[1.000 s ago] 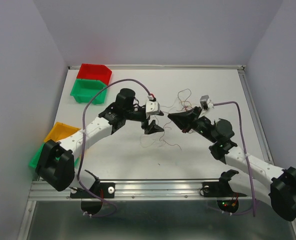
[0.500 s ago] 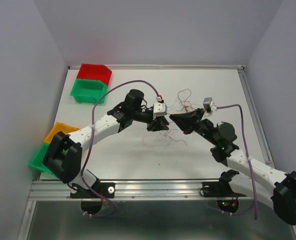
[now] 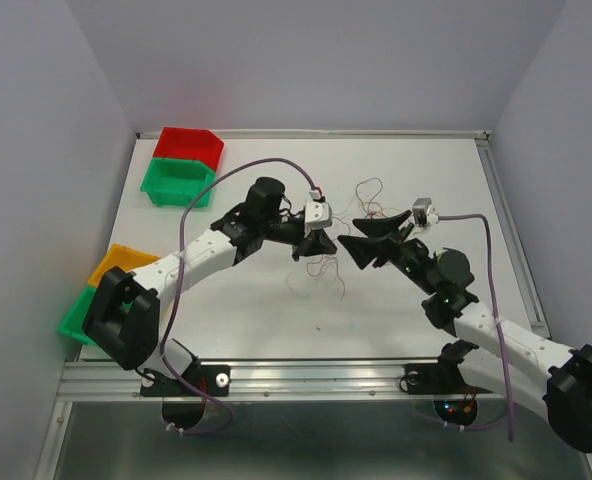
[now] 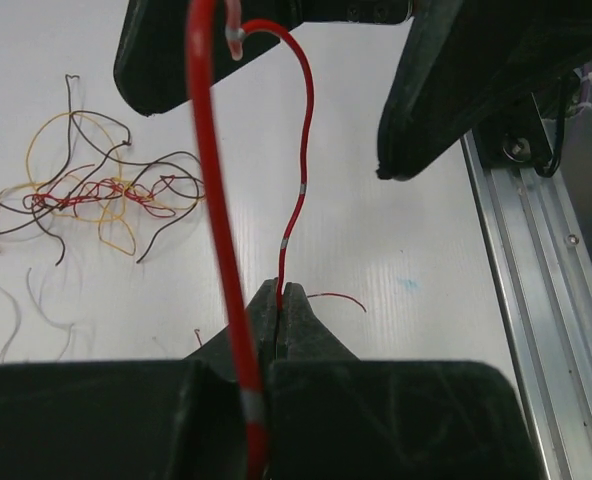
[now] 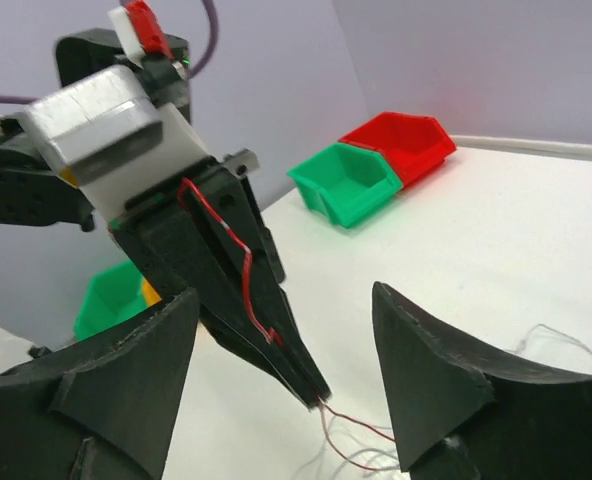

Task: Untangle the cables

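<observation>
white table (image 3: 456, 180) under lilac walls, and both arms are leaning in over its middle, nose to nose. the left gripper (image 3: 316, 243) is pinching shut on a single red wire (image 4: 298, 190); from its wrist camera the strand is rising out of the closed fingertips and arching up and over, away from the surface. the right gripper (image 3: 364, 238) is facing it with its jaws standing wide apart and nothing between them but the tip of the other gripper, which it is not touching.

the rest of the cables (image 4: 91, 195) are lying on the table just behind the right gripper as a small knot of red, yellow and dark curls, with a few pale loose strands (image 3: 321, 268) trailing toward the near edge and more thin wire (image 3: 368, 195) curling farther back. whether the pinched red wire is running into that knot, i cannot tell.

to my eye one strand is being singled out, with the grip just taken on the left side. the next move seems to call for drawing that red wire slowly away from the knot, while the open right gripper is coming down to pin or take the bundle so the whole lot is not dragging along.
</observation>
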Tool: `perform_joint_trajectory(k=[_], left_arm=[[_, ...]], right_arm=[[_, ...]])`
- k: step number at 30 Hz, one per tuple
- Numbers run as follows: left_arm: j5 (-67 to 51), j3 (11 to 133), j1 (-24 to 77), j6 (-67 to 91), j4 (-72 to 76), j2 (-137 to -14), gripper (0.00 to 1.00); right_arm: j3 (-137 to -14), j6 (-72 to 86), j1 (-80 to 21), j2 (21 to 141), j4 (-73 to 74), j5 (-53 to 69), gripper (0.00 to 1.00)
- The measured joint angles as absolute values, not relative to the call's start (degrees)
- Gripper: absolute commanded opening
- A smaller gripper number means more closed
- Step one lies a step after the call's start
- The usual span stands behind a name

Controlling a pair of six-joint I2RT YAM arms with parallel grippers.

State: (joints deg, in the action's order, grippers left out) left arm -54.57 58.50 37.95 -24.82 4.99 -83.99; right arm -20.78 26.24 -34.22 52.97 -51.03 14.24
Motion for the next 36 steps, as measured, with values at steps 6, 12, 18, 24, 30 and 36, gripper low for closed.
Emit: perform_joint_trajectory(k=[6,12,18,24,30,36], left_arm=[[-49.4,60.3,35.8,-21.3,4.4,-79.2,0.00],[-46.7,68.1,34.8,-16.5,3.5,-72.2,0.00],[-46.8,85.7,34.8,-10.9,1.2,-73.8,0.00],[-34.0,100.7,34.8,-9.8,-6.3,-75.9,0.00],[-16.5,104.8,34.8,-11.5,-12.0,-74.1,0.00],[4.8,104.1,33.5,-16.5,-14.2,-70.8,0.00]], right_arm=[[-20.5,27.4,-34.2,53.5,-51.2,11.5,0.86],[-20.5,28.3,-34.2,62.4,-55.0,13.5,0.95],[-22.3,29.3,-34.6,77.0,-56.2,19.3,0.95],[-24.8,30.7,-35.2,83.1,-55.8,20.2,0.23],[-26.0,31.6,-35.4,82.3,-54.4,16.1,0.01],[-26.0,31.7,-35.3,78.6,-51.0,9.4,0.01]])
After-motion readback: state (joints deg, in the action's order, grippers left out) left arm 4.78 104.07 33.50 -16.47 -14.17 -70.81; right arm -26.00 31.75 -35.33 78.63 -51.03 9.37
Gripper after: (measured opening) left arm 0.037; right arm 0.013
